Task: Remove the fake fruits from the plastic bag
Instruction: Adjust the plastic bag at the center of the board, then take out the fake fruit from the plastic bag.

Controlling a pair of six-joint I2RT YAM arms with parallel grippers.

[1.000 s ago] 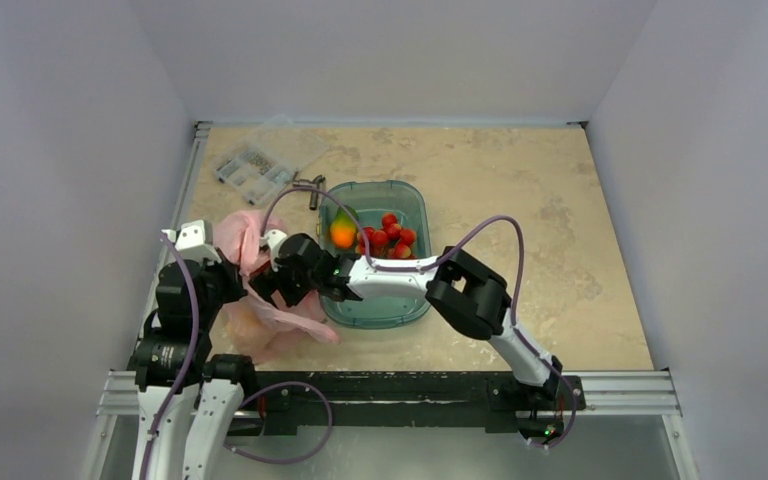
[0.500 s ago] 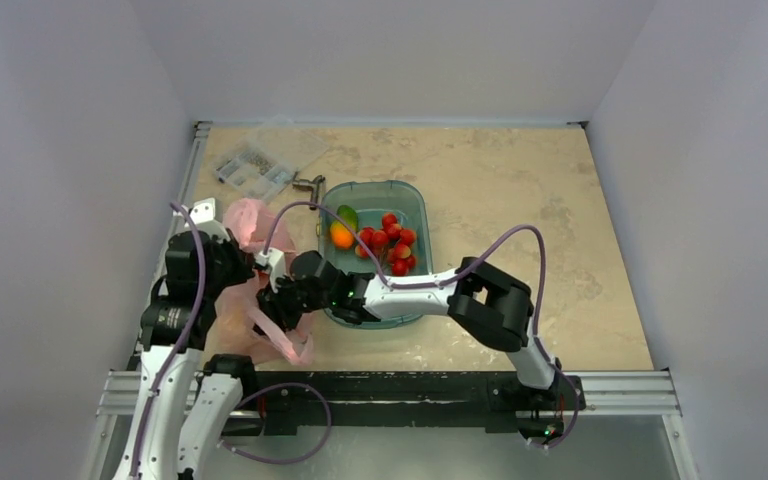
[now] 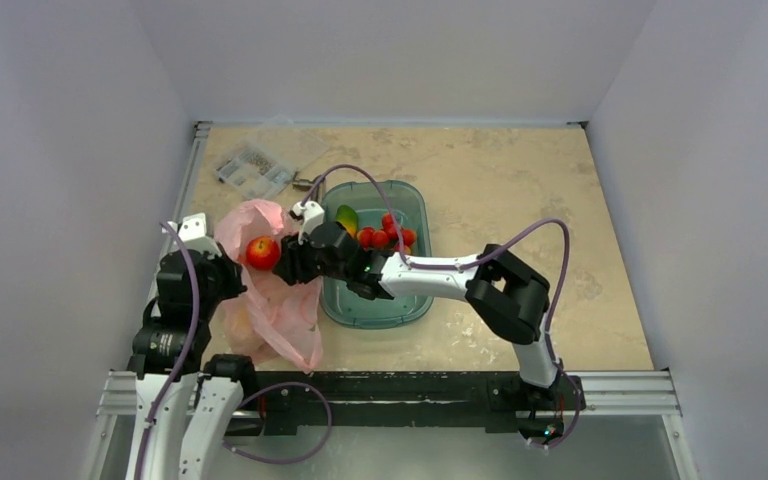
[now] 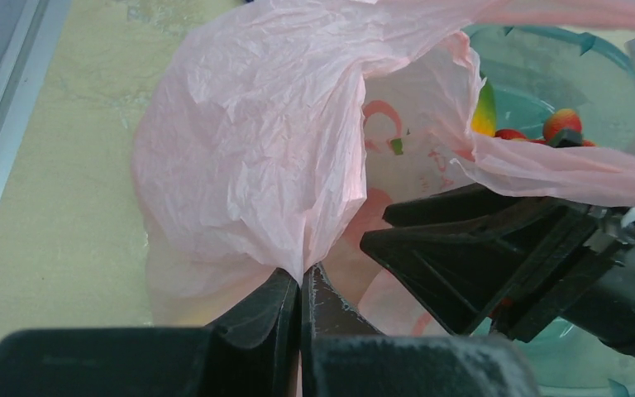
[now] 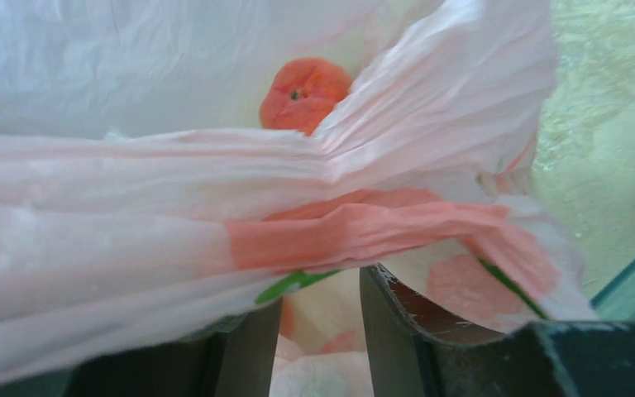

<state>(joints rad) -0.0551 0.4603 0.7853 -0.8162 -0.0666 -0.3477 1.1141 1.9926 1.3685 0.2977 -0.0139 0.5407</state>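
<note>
The pink plastic bag (image 3: 265, 300) hangs bunched at the table's left. My left gripper (image 4: 301, 277) is shut on a fold of the bag's rim (image 4: 256, 149) and holds it up. The right gripper (image 3: 282, 262) reaches into the bag's mouth from the right. A round red fruit (image 3: 262, 252) sits just beyond its tips. In the right wrist view that fruit (image 5: 306, 95) shows past a stretched band of the bag (image 5: 215, 207). The band covers at most one of the right gripper (image 5: 321, 281) tips. Its jaws stand part-way apart, and what lies between them is unclear.
A teal tub (image 3: 415, 290) stands right of the bag, holding a bunch of small red fruits (image 3: 390, 235) and a green-to-orange mango-like fruit (image 3: 347, 217). A clear parts box (image 3: 255, 170) lies at the back left. The left table rail runs beside the bag.
The right gripper narrowed its jaws low in the bag, then rose and moved toward the back. The bag lifted with it, and the red fruit came into sight.
</note>
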